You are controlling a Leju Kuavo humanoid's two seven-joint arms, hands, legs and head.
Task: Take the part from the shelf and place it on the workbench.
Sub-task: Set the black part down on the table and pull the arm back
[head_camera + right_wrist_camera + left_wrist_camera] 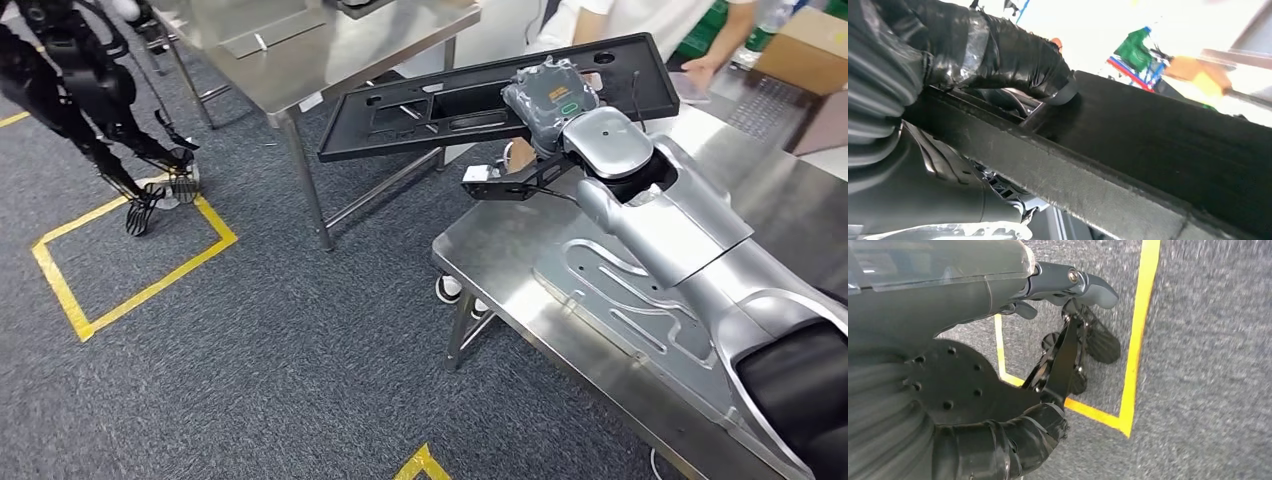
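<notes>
Above the brushed-steel workbench, the right hand grips a long, flat, matte-black plastic part with rectangular cutouts, held tilted in the air. Beside grey carpet taped yellow, the left hand hangs with nothing in it, its fingers apart.

A steel workbench is standing at four o'clock in the head view, a pressed metal panel lying flat on its top; a second steel table is standing at twelve o'clock; grey carpet is running beneath both, yellow tape lying on it at nine o'clock.
</notes>
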